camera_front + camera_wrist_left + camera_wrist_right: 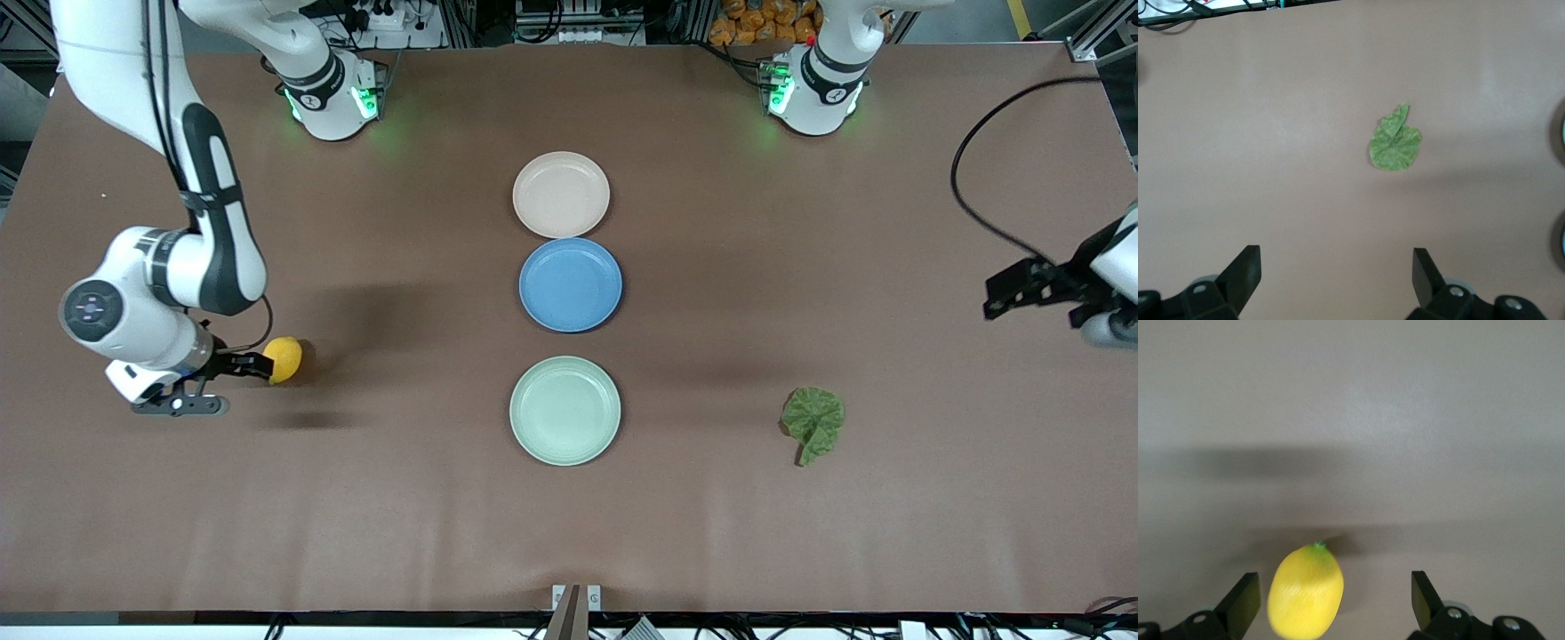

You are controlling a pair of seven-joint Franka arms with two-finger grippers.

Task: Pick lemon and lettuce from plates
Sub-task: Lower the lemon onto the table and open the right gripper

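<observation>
Lemon [1305, 591] lies below the open right gripper's [1331, 603] fingers near the table's [356, 516] right-arm edge – base cut off; left gripper [1337, 283] open over bare table near the lettuce [1395, 141].

A brown table [711, 516] is carrying three plates in a line down its middle: beige-pink plate [561, 194], blue plate [570, 284], mint plate [564, 410]. The lettuce [813, 422] is lying toward the left arm's end, the lemon [284, 359] toward the right arm's end.
</observation>
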